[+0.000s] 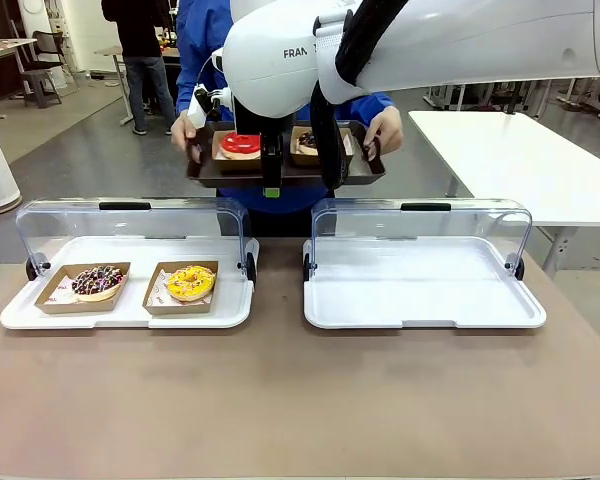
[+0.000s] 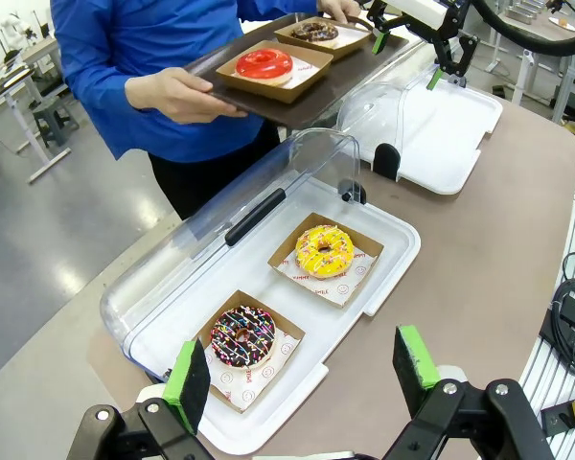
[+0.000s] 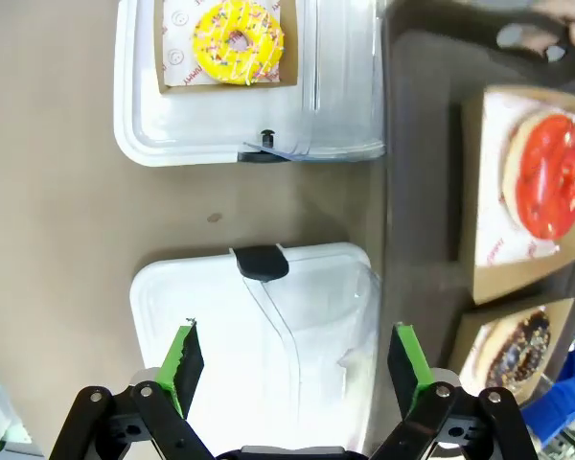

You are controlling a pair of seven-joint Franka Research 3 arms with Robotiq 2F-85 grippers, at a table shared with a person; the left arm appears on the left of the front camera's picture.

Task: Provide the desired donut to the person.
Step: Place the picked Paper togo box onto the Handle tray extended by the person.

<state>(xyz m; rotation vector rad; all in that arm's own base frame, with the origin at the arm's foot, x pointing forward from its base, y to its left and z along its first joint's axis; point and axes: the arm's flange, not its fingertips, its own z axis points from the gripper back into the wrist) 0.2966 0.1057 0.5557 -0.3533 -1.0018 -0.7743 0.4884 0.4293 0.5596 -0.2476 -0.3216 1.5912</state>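
A: What is held by the person (image 1: 205,30)?

B: A dark tray (image 1: 280,172) is held up in both hands at the far side of the surface (image 1: 280,400). Two paper boxes are on it. A red donut (image 1: 241,143) is in one, and a dark donut (image 1: 307,140) with sprinkles is in the other.

A: Are the grippers holding anything?

B: No. The left gripper (image 2: 302,374) is wide open and empty, off to the side of the left white tray (image 2: 393,259). The right gripper (image 3: 292,369) is also wide open and empty, above the gap between the two white trays, just beside the dark tray.

A: What is in the left white tray?

B: A chocolate donut (image 2: 241,335) with sprinkles and a yellow donut (image 2: 325,250), each in its own box. The clear lids (image 1: 130,225) of both white trays are tipped back and open.

A: What could go wrong?

B: It cannot be told which donut is wanted, so the wrong one may be picked. The dark tray is only held by hands, so it could be bumped by the right arm and a box could slide off. A donut is soft and could be squashed if it is pinched hard.

A: Is anything in the way?

B: The raised lids stand between the white trays and the person, so a box would have to be lifted over them.
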